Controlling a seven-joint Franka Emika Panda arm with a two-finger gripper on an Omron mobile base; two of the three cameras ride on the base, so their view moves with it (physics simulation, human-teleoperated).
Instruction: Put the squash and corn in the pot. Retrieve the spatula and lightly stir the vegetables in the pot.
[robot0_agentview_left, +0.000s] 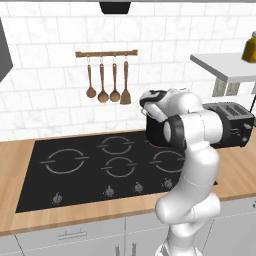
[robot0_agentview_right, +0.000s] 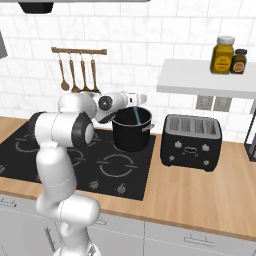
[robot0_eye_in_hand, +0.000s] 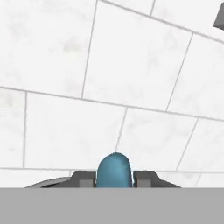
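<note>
**Spatula in the pot — stirring step in hand**

On the wall at the left hangs a rack of wooden spoons (robot0_agentview_right: 76, 70), untouched. Below it the black cooktop (robot0_agentview_left: 80, 167) is set into the wooden desk (robot0_agentview_right: 200, 195). Moving right, the white arm reaches across to the pot (robot0_agentview_right: 132, 131), which stands on a rear burner just beside the toaster (robot0_agentview_right: 191, 141). The gripper (robot0_agentview_right: 134, 99) sits above the pot's mouth, its jaws closed on the blue handle of the spatula (robot0_agentview_right: 136, 116); in the hand view that rounded handle end shows pinched between the two dark fingertips (robot0_eye_in_hand: 83, 178), with wall tile beyond. From the right base view the handle slants down into the pot, its paddle head hidden below the rim. Squash and corn cannot be made out inside the dark pot.

My reading: the stirring is under way or about to begin. The next move calls for small, gentle circles — keeping the paddle low and clear of the pot wall so it does not tip.
</note>
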